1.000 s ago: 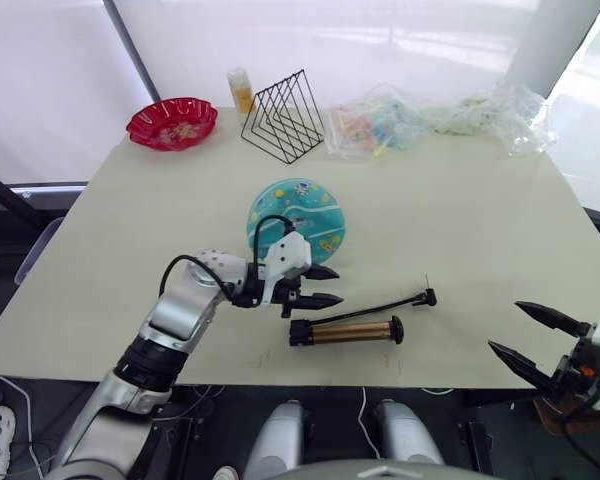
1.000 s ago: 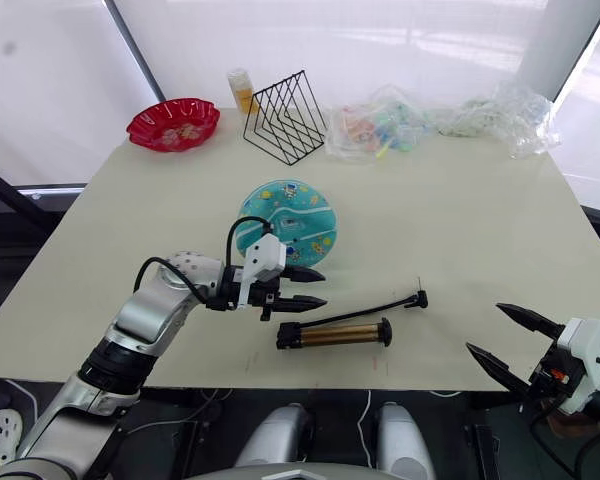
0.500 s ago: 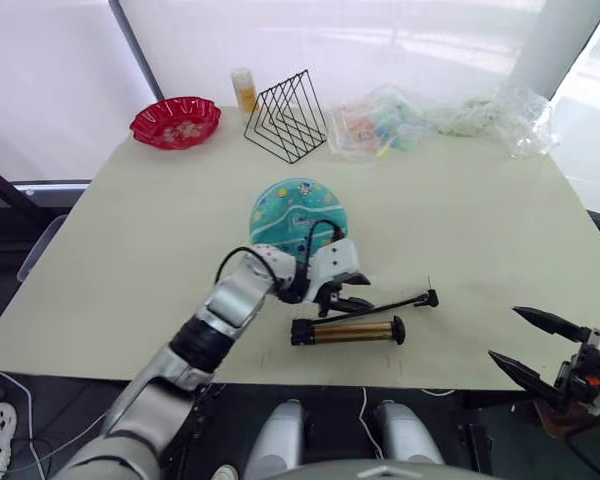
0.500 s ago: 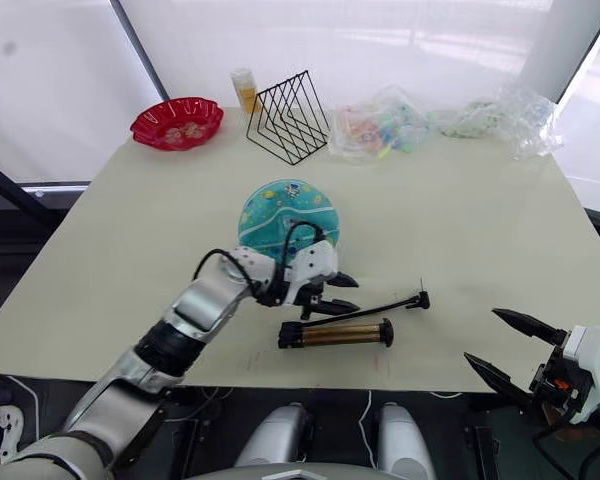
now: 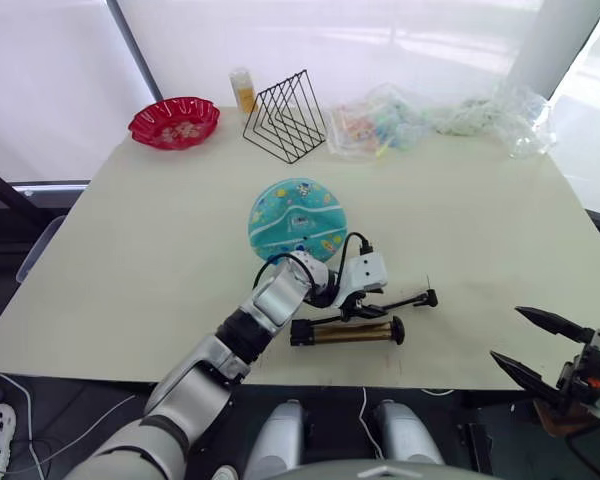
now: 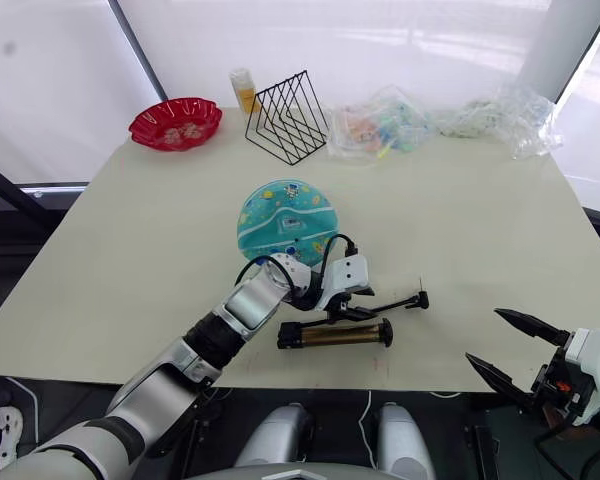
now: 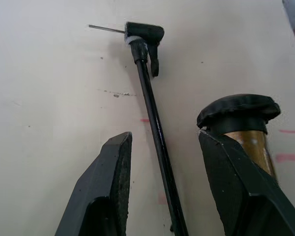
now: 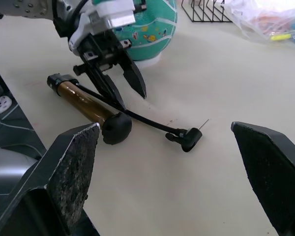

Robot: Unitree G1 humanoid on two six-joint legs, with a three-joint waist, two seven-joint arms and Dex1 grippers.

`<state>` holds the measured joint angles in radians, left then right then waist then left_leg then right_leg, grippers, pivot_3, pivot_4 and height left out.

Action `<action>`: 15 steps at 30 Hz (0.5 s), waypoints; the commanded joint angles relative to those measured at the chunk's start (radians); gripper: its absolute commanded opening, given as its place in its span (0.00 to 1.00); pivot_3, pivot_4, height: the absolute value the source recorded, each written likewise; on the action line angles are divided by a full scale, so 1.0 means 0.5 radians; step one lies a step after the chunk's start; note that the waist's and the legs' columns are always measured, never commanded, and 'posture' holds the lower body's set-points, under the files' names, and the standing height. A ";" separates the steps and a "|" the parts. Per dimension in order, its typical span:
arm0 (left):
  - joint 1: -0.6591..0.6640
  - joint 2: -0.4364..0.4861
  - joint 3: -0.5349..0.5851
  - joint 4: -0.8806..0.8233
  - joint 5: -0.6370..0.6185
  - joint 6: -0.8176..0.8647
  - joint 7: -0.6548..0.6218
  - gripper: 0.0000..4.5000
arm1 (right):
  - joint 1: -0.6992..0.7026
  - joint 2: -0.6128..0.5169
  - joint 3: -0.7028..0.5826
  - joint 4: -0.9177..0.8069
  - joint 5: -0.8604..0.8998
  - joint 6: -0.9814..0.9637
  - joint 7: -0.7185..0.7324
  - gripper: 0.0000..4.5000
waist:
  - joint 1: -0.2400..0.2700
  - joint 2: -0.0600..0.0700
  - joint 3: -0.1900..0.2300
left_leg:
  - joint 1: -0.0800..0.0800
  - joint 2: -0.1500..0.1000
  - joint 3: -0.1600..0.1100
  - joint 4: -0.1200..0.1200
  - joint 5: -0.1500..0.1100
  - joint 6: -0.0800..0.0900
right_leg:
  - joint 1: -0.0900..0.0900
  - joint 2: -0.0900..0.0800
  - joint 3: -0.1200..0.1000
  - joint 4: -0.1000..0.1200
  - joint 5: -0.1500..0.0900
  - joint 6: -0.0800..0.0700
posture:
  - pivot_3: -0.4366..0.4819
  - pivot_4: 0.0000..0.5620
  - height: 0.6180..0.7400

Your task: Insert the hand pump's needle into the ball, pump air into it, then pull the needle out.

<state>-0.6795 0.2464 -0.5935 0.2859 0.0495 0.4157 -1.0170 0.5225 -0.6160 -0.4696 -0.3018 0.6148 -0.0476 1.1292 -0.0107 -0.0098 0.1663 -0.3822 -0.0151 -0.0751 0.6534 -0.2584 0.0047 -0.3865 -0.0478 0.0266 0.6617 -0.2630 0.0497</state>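
**Near edge to far: pump, hose and ball on the beige table**

Off the table's near right corner hung the right gripper (image 6: 507,350), its two black fingers spread wide and holding nothing.

On the beige table (image 5: 480,220), close to the near edge, lay the hand pump (image 5: 346,331): a small gold-bronze metal cylinder with black end caps, resting on its side. Its thin black flexible hose (image 7: 152,113) ran alongside the barrel toward the right, ending in a black fitting (image 7: 144,32). From that fitting protruded the needle (image 7: 106,28), a short thin metal pin, free and clear of the ball.

Over the hose stood the left gripper (image 5: 363,311), fingers (image 7: 110,187) parted, one on either side of the hose, with nothing clamped; the pump's black end cap (image 7: 238,112) sat just beside one finger.

Beyond it, mid-table, sat the ball (image 5: 297,218), teal rubber with white curved stripes and small cartoon prints.

Along the far edge: a red scalloped dish (image 5: 174,121), a small yellow bottle (image 5: 242,90), a black wire rack (image 5: 285,116) and clear plastic bags (image 5: 435,118).
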 commanded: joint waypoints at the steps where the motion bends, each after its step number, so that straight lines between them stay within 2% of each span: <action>1: -0.047 -0.052 -0.030 0.082 0.049 -0.055 -0.006 0.51 | 0.008 -0.008 -0.066 -0.006 0.019 -0.033 0.015 1.00 | -0.003 0.000 0.000 | 0.000 0.000 0.000 0.000 0.000 0.000 | 0.000 0.000 0.000 0.000 0.000 0.000 | 0.48 0.27 1.00; 9: -0.073 -0.216 -0.066 0.420 0.186 -0.097 0.135 0.51 | 0.024 0.012 -0.067 0.001 0.017 -0.052 0.010 1.00 | 0.014 0.000 0.000 | 0.001 0.000 0.000 0.000 0.000 0.000 | 0.001 -0.001 0.000 0.000 -0.002 0.003 | 0.48 0.27 1.00; 15: 0.007 -0.253 -0.093 0.424 0.229 -0.073 0.115 0.51 | 0.036 0.023 -0.069 -0.001 0.016 -0.059 0.003 1.00 | 0.033 0.001 -0.001 | 0.004 -0.001 0.000 0.002 0.000 0.000 | 0.008 -0.002 -0.004 -0.001 -0.004 0.007 | 0.48 0.27 1.00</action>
<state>-0.7065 0.1208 -0.6016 0.4779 0.1383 0.3607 -0.9509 0.5355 -0.6075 -0.4715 -0.2951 0.6147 -0.0553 1.1288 0.0056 -0.0095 0.1659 -0.3795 -0.0152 -0.0756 0.6542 -0.2584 0.0047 -0.3818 -0.0487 0.0244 0.6611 -0.2650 0.0534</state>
